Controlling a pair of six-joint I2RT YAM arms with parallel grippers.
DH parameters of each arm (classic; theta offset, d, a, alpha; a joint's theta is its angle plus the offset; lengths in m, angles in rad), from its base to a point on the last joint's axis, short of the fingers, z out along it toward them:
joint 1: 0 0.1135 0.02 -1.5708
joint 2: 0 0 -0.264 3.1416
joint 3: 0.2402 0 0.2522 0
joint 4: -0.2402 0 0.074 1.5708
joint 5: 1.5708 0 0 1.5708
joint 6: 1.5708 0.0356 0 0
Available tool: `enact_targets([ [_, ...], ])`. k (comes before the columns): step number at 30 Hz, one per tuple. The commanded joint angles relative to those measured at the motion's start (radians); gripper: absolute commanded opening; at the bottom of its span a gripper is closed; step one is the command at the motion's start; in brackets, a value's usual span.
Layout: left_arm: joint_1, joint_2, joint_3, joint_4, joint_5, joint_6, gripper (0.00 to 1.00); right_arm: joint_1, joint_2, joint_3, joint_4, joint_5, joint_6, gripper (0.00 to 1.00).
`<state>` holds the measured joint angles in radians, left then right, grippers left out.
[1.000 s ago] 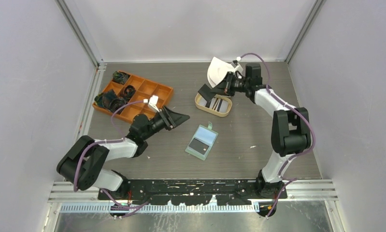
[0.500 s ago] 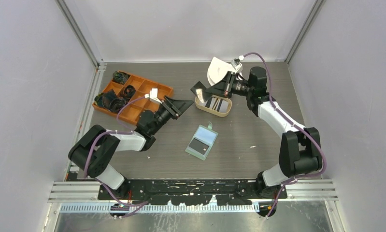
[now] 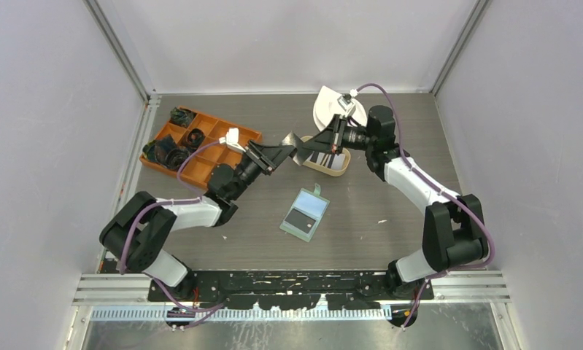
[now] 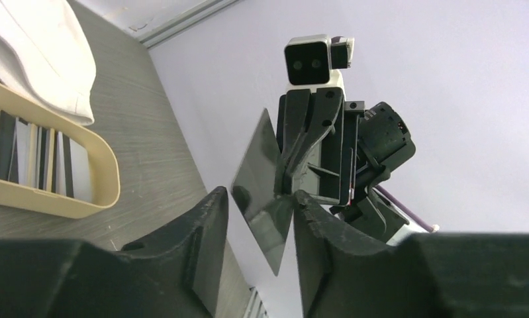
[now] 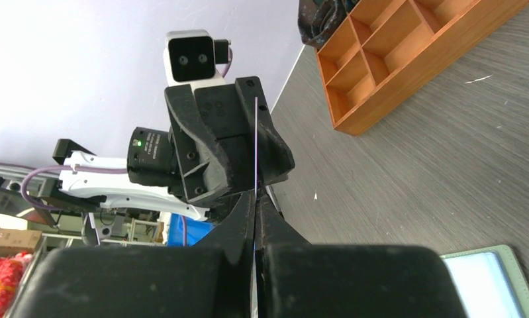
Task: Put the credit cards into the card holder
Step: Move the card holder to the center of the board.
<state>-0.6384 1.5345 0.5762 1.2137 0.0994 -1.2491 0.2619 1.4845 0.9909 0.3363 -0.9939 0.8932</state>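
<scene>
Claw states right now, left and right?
Left claw: open, straddling the dark card.
Right claw: closed, holding that card.

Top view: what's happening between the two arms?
A mid-air handover. The right gripper is shut on a thin dark rectangular credit card, held above the grey table. The left gripper is open, its fingers either side of the card's free end, not yet clamped. The sage-green folding card holder lies open on the table. More cards sit in the tan oval tray.
</scene>
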Motion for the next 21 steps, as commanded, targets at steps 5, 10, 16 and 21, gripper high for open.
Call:
enact_targets([
  [5,-0.004,-0.036,0.006,0.099,0.011,-0.005,0.0,0.021,-0.095,-0.018,-0.006,-0.001,-0.106,0.07],
  [10,-0.003,-0.086,-0.085,0.06,0.07,0.044,0.0,0.019,-0.141,0.023,-0.346,-0.018,-0.595,0.53],
  [16,-0.009,-0.317,-0.217,-0.362,0.164,0.182,0.0,0.019,-0.22,-0.031,-0.728,0.188,-1.439,0.64],
  [21,-0.044,-0.544,-0.303,-0.708,0.129,0.261,0.0,0.03,-0.162,-0.126,-0.951,0.232,-2.063,0.61],
])
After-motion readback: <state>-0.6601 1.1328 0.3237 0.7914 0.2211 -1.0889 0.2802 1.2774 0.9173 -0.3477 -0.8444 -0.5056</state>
